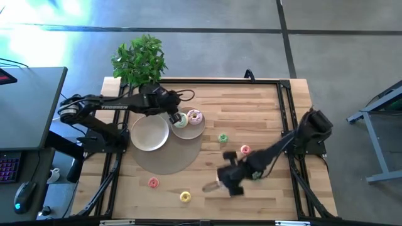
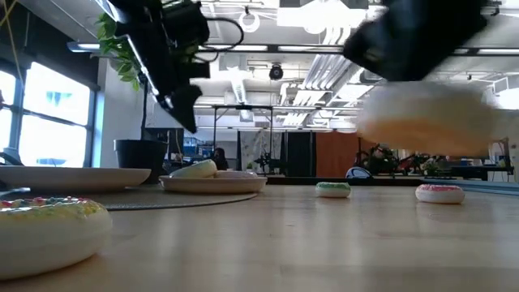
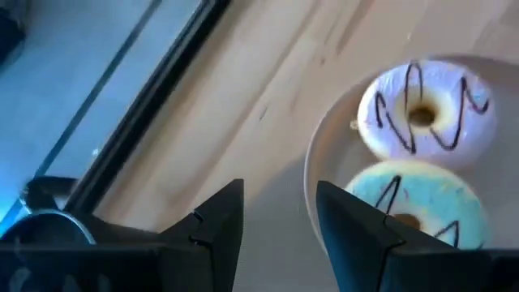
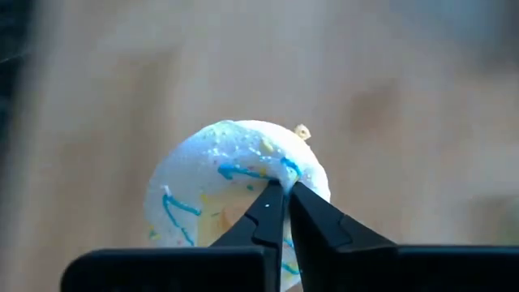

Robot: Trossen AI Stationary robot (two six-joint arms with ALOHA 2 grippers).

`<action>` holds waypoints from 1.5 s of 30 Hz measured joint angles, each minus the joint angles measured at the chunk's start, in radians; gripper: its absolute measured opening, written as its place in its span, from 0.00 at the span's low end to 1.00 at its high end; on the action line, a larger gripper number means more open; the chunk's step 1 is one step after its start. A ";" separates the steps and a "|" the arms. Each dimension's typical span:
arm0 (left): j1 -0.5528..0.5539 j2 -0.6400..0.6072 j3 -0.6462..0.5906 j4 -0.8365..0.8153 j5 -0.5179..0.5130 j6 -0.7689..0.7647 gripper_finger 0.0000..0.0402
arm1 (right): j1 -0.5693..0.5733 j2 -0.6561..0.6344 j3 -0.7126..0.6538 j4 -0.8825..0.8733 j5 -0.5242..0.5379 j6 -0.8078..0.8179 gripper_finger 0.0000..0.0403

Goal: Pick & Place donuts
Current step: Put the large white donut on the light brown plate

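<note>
- while the white-iced donut (image 4: 235, 186) hangs pinched through its ring by the right gripper (image 4: 280, 199), it sits off the table (image 1: 264, 107), well apart from the small plate (image 1: 196, 130).
- that small plate holds a pink-iced donut (image 3: 423, 109) and a green-iced donut (image 3: 418, 203); the left gripper (image 3: 280, 211) hovers just beside it, jaws narrowly parted and empty.
- judged step: carrying; next, swing toward the plates and release gently.
- mini donuts, green (image 1: 222, 138), pink (image 1: 245, 149), pink (image 1: 153, 182) and yellow (image 1: 184, 197), lie scattered away from the small plate.
- from above, the right arm hides most of the held donut; the low camera shows it only as a blur.
</note>
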 joint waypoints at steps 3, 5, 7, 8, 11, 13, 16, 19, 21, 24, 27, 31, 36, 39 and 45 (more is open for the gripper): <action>0.000 -0.029 0.029 -0.087 -0.017 0.002 0.38 | -0.087 -0.024 0.000 0.052 0.263 -0.102 0.03; 0.000 -0.060 0.059 -0.123 -0.062 0.003 0.38 | -0.158 -0.022 -0.003 0.144 0.347 -0.207 0.01; 0.000 -0.097 0.075 -0.162 -0.095 0.003 0.38 | -0.236 -0.009 -0.018 0.316 0.329 -0.316 0.01; 0.000 -0.113 0.080 -0.176 -0.098 0.003 0.38 | -0.273 0.000 -0.028 0.418 0.292 -0.353 0.02; 0.000 -0.153 0.080 -0.193 -0.096 0.003 0.38 | -0.379 0.043 -0.058 0.683 0.150 -0.441 0.03; 0.000 -0.180 0.080 -0.223 -0.089 -0.003 0.38 | -0.429 0.083 -0.067 0.792 0.119 -0.483 0.02; 0.000 -0.205 0.080 -0.237 -0.089 -0.007 0.38 | -0.479 0.129 -0.068 0.834 0.159 -0.533 0.01; 0.000 -0.208 0.080 -0.264 -0.074 -0.008 0.38 | -0.506 0.160 -0.068 0.822 0.188 -0.514 0.02; 0.000 -0.208 0.080 -0.274 -0.074 -0.008 0.38 | -0.512 0.178 -0.068 0.824 0.177 -0.494 0.02; 0.000 -0.208 0.080 -0.276 -0.075 -0.008 0.38 | -0.511 0.205 -0.068 0.825 0.129 -0.474 0.01; 0.000 -0.208 0.080 -0.277 -0.070 -0.008 0.38 | -0.508 0.229 -0.068 0.810 0.099 -0.470 0.02; 0.000 -0.208 0.080 -0.277 -0.063 -0.008 0.38 | -0.498 0.259 -0.068 0.805 0.196 -0.506 0.05; 0.000 -0.208 0.080 -0.278 -0.065 -0.008 0.38 | -0.500 0.260 -0.068 0.806 0.251 -0.525 0.09; 0.000 -0.208 0.080 -0.277 -0.063 -0.008 0.38 | -0.505 0.260 -0.068 0.803 0.249 -0.529 0.15; 0.000 -0.208 0.080 -0.277 -0.061 -0.009 0.38 | -0.517 0.260 -0.068 0.804 0.260 -0.533 0.28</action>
